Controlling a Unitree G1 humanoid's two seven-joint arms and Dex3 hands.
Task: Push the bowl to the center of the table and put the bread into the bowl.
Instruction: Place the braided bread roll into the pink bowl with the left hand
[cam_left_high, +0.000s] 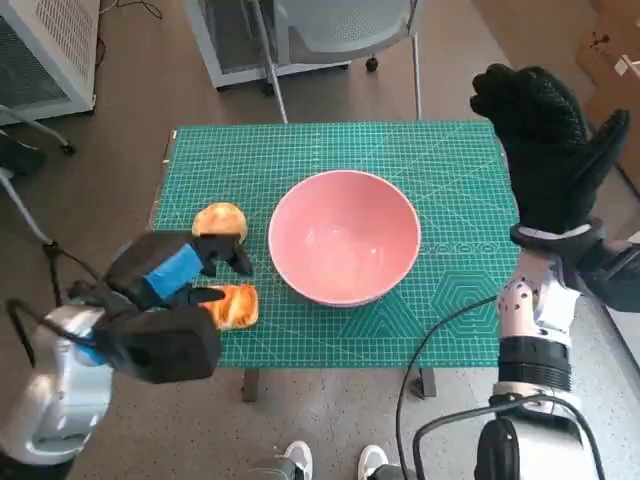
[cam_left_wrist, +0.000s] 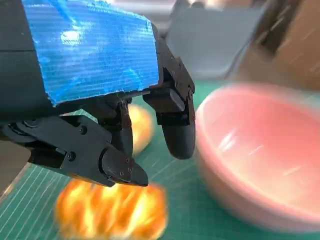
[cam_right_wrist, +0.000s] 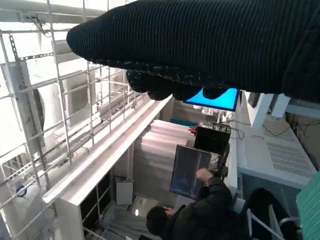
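Observation:
A pink bowl (cam_left_high: 345, 238) stands empty near the middle of the green mat (cam_left_high: 450, 170); it fills one side of the left wrist view (cam_left_wrist: 265, 160). Two pieces of bread lie to its left: a round one (cam_left_high: 219, 219) farther back and a toasted one (cam_left_high: 234, 306) near the front edge. My left hand (cam_left_high: 180, 270) hovers over them with its fingers apart, holding nothing; its fingers (cam_left_wrist: 175, 130) hang just above the toasted bread (cam_left_wrist: 112, 210) and the round one (cam_left_wrist: 141, 127). My right hand (cam_left_high: 550, 140) is raised off the table's right side, fingers spread, empty.
A chair (cam_left_high: 330, 30) stands beyond the far edge of the table, with a white cabinet (cam_left_high: 45, 50) at the far left. A cable (cam_left_high: 430, 350) crosses the front right corner. Shoes (cam_left_high: 330, 462) show below the front edge. A person (cam_right_wrist: 200, 215) sits at a screen.

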